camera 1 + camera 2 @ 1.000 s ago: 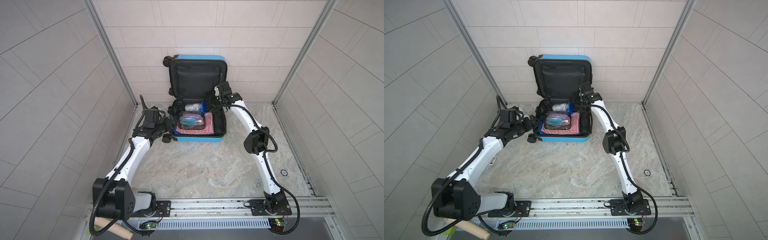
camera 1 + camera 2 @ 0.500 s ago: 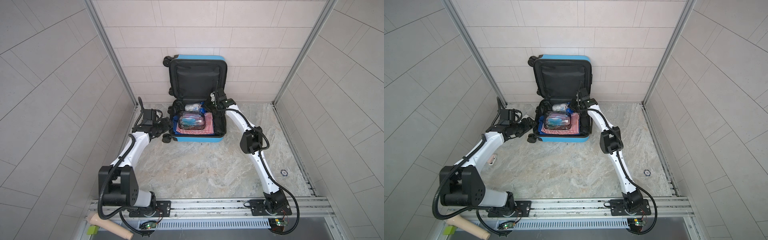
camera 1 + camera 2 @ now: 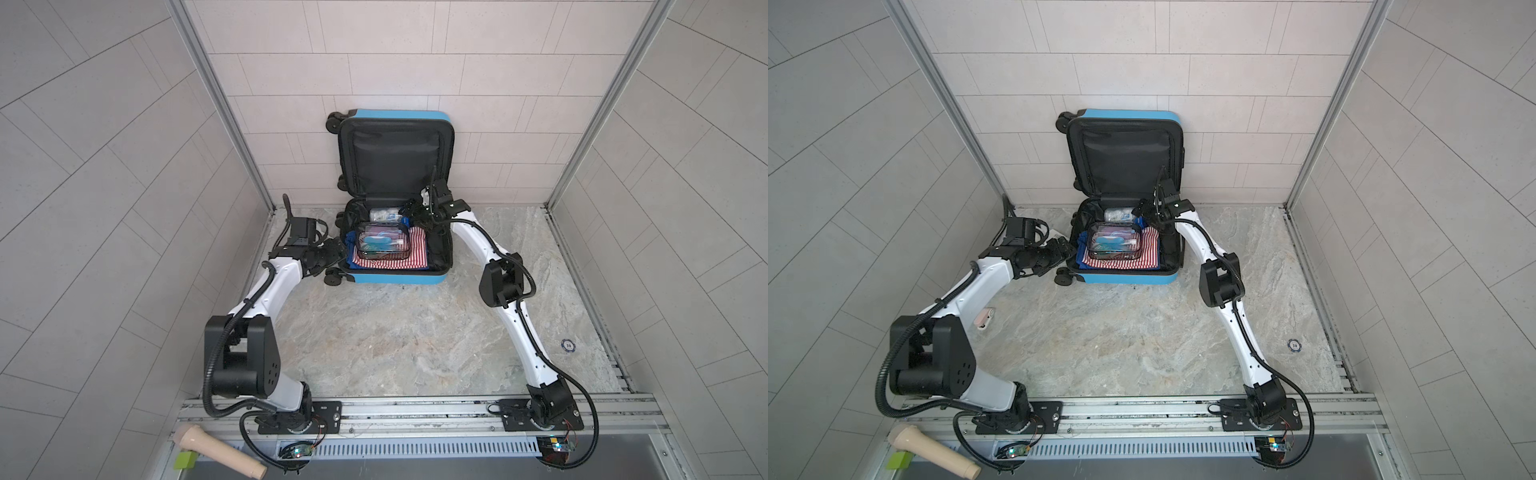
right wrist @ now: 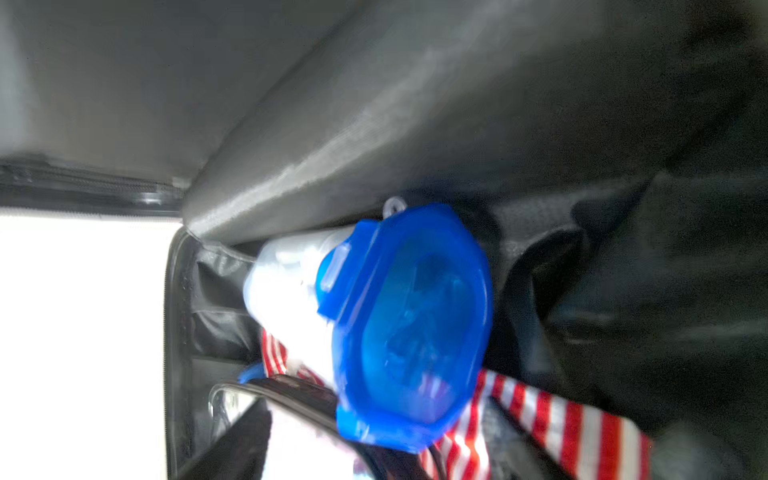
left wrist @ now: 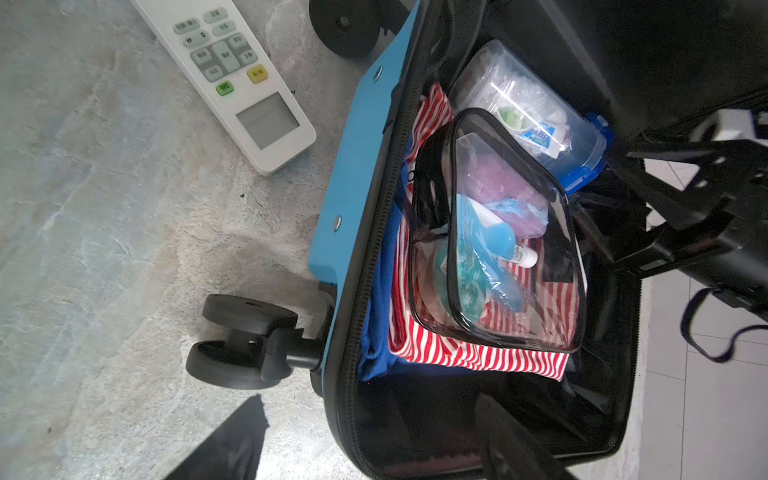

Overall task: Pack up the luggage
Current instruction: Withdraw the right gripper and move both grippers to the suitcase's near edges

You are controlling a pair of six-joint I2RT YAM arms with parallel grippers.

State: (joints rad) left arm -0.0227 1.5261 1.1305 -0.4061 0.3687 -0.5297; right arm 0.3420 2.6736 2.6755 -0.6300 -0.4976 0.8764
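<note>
The luggage (image 3: 395, 279) (image 3: 1125, 277) is a small blue suitcase lying open, its black-lined lid leaning on the back wall. Inside lie red-and-white striped cloth (image 5: 478, 353), a clear black-trimmed pouch (image 3: 380, 243) (image 5: 498, 249), and behind it a clear container with a blue lid (image 3: 384, 215) (image 4: 407, 324). My right gripper (image 3: 409, 208) (image 4: 380, 409) hovers open at the back right of the luggage, facing the blue lid and holding nothing. My left gripper (image 3: 338, 248) (image 5: 370, 399) stands open over the luggage's left rim (image 5: 353, 166), one finger outside and one inside.
A white remote control (image 5: 232, 79) lies on the stone floor left of the luggage, near its black wheels (image 5: 241, 340). A blue chip (image 3: 568, 344) lies at the right. A beige handle (image 3: 216, 451) and green block (image 3: 185, 459) rest by the front rail. Tiled walls close three sides.
My right gripper has dipped toward the back of the luggage and its jaws now stand wider. The left arm's lower link has swung round; its gripper stays by the left rim.
</note>
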